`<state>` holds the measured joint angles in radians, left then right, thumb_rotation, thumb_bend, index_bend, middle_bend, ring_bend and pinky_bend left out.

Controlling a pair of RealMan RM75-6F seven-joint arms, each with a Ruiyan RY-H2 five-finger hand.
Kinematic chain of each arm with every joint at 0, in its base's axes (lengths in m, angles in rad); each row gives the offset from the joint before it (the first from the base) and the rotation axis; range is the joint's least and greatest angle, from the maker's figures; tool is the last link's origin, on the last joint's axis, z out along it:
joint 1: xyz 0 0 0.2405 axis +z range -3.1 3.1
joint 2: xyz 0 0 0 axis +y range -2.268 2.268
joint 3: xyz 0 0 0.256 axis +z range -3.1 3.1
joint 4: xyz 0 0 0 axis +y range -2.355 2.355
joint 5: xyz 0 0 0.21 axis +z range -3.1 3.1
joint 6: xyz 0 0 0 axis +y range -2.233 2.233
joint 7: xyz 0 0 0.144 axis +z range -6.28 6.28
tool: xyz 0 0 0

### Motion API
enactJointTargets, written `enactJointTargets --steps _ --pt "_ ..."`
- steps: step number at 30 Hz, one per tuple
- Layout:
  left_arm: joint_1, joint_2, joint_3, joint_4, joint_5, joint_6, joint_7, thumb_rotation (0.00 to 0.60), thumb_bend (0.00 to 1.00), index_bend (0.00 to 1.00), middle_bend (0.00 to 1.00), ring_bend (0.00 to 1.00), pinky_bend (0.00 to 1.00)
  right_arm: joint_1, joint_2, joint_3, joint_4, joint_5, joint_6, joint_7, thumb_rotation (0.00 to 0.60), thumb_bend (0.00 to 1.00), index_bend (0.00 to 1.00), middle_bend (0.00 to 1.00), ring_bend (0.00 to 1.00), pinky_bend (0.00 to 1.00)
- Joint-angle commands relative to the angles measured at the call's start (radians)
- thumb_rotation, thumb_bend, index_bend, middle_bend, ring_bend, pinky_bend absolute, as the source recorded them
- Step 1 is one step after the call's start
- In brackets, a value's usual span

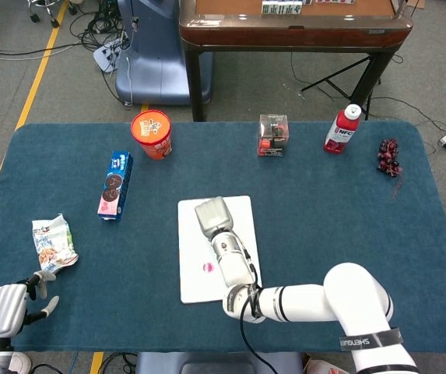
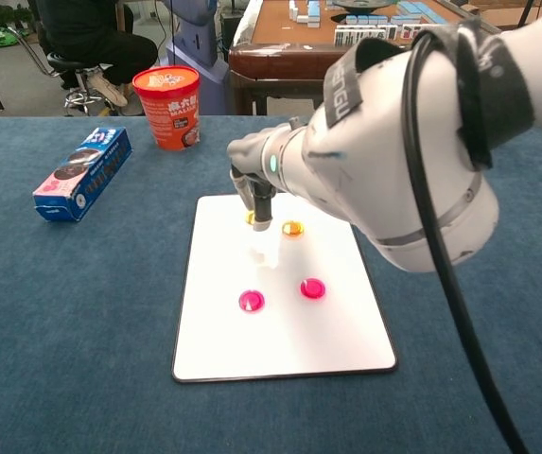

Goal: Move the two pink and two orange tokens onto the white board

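Pinching a small orange token (image 2: 251, 218) in narrow fingers (image 2: 262, 210), the right hand (image 2: 255, 184) hangs over the glossy flat white board (image 2: 280, 350); chest view alone shows another orange disc (image 2: 292, 228) and two pink discs (image 2: 251, 301) on the board. At the head view's 7 o'clock, the left hand (image 1: 5, 310) rests, fingers loosely apart, holding nothing.

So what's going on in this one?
The right hand hangs over the far part of the white board, its fingers coming down beside an orange token. A second orange token and two pink tokens lie on the board. The left hand rests near the table's front corner.
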<state>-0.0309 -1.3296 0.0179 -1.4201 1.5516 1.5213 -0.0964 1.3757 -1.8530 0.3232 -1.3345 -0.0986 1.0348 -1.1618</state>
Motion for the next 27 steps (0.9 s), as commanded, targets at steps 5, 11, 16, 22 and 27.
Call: enactJointTargets --steps 5,11,16,22,27 --pt "0.003 -0.001 0.002 0.006 -0.002 0.000 -0.006 0.600 0.28 0.52 0.65 0.64 0.78 0.016 -0.034 0.014 0.054 0.009 -0.023 0.000 0.600 0.25 0.48 1.00 1.00 1.00" --pt "0.007 -0.004 0.005 0.012 -0.002 -0.001 -0.010 0.600 0.28 0.52 0.65 0.64 0.78 0.018 -0.056 0.022 0.092 0.005 -0.039 0.010 0.600 0.17 0.38 1.00 1.00 1.00" --pt "0.009 -0.009 0.008 0.020 -0.002 -0.004 -0.013 0.600 0.28 0.52 0.65 0.64 0.78 0.014 -0.057 0.028 0.097 -0.006 -0.044 0.021 0.600 0.05 0.29 1.00 1.00 1.00" --pt "0.009 -0.012 0.007 0.022 0.000 -0.003 -0.013 0.600 0.28 0.52 0.65 0.64 0.78 -0.004 -0.033 0.023 0.067 -0.023 -0.024 0.031 0.600 0.04 0.28 1.00 1.00 1.00" --pt "0.005 -0.009 0.004 0.017 0.002 -0.004 -0.009 0.600 0.28 0.52 0.65 0.64 0.78 -0.053 0.023 0.004 0.004 -0.055 0.006 0.063 0.600 0.07 0.28 1.00 1.00 1.00"
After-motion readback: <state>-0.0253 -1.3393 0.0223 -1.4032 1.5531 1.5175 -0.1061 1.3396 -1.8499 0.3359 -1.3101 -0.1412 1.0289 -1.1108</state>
